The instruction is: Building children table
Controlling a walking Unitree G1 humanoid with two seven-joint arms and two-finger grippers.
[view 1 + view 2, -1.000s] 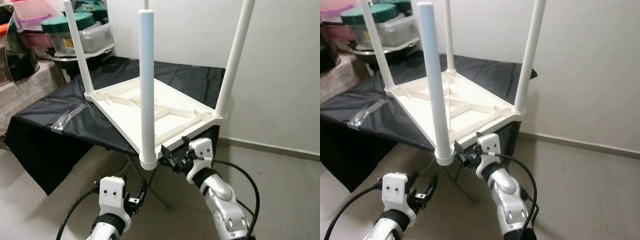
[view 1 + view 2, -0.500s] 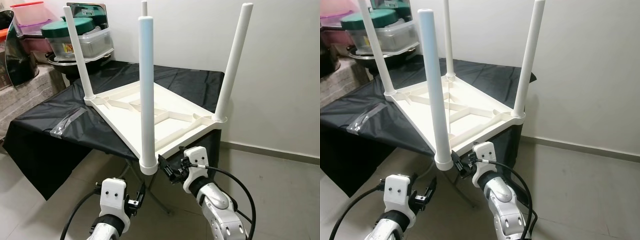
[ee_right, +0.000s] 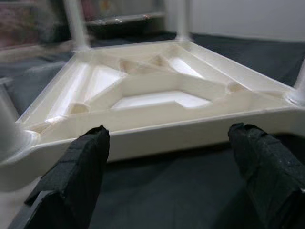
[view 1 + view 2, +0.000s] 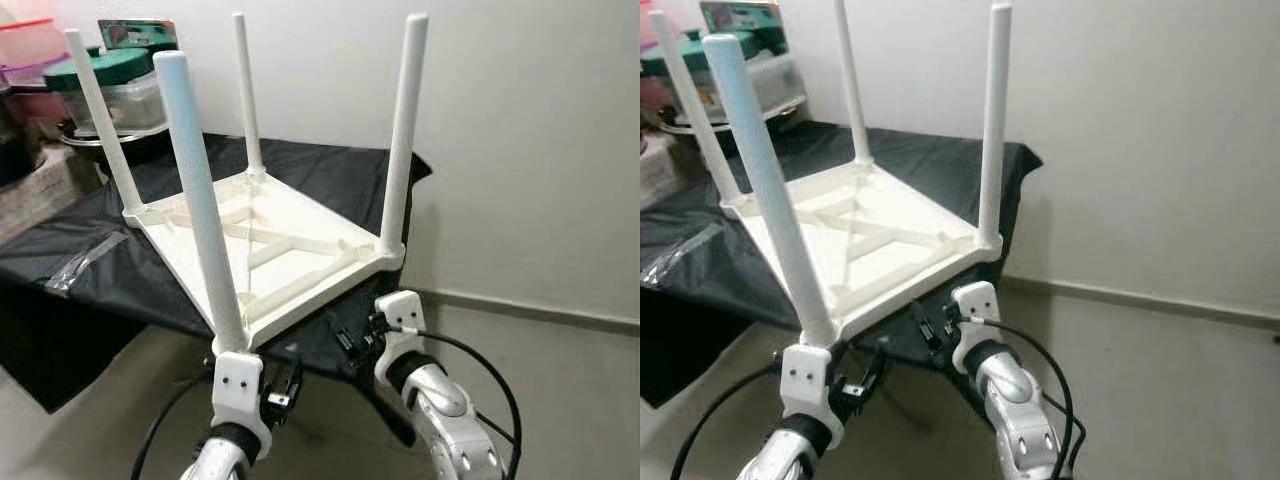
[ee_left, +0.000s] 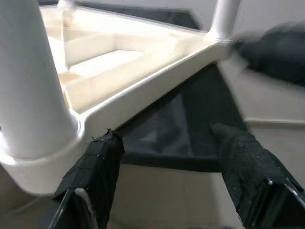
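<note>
Table [image 4: 265,235] lies upside down on the black-covered tabletop [image 4: 330,175], legs up for fitting. Left gripper [image 5: 167,157] at 7 o'clock and right gripper [image 3: 167,157] at 5 o'clock gape wide, empty.

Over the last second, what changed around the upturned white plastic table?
The left gripper moved to just under the near corner of the upturned white plastic table. The right gripper stayed below the table's near edge. Both stay open, touching nothing. The view shifted, so the camera moved. The table rests unchanged on the black cloth.
</note>
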